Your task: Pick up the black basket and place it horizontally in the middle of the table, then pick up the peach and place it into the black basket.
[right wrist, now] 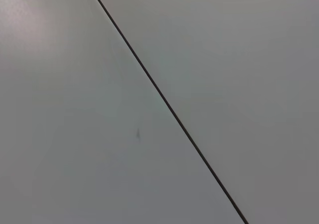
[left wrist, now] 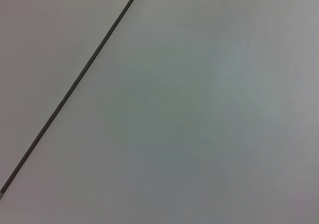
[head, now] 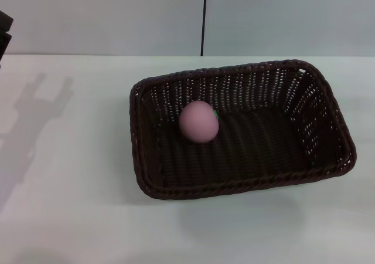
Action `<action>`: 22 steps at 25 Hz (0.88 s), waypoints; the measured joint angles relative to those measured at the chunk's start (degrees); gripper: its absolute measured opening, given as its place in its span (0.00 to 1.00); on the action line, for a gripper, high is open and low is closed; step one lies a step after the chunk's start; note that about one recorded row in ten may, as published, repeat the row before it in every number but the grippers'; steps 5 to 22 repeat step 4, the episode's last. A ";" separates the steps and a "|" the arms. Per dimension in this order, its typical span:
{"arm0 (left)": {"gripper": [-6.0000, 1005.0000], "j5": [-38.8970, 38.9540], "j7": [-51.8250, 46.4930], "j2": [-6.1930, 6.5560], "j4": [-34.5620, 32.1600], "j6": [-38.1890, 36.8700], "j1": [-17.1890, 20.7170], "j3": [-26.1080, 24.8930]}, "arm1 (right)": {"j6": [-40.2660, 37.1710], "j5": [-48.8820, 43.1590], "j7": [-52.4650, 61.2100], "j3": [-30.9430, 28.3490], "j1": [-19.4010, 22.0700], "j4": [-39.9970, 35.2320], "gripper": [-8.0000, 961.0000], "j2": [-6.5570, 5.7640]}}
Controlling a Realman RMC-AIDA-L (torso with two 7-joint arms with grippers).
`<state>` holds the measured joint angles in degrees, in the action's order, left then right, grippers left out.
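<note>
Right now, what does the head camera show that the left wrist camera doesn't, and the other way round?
Only the head view shows the work: the black basket lying lengthwise on the white table, with the pink peach resting inside it toward its left end. A shadow falls on the table at the left.

The left wrist view shows nothing extra: just a plain pale surface, no basket, peach or hand.

Both share a thin dark seam running across a pale surface; in the head view one like it runs down the wall behind the table. Only the head view shows a bit of a hand, at its upper left edge.
</note>
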<state>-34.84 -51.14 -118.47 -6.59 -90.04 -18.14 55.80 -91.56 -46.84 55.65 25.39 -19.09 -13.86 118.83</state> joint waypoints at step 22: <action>0.83 -0.15 -0.04 0.01 0.00 -0.04 0.04 0.01 | 0.09 0.00 0.01 0.00 -0.01 0.32 0.54 0.00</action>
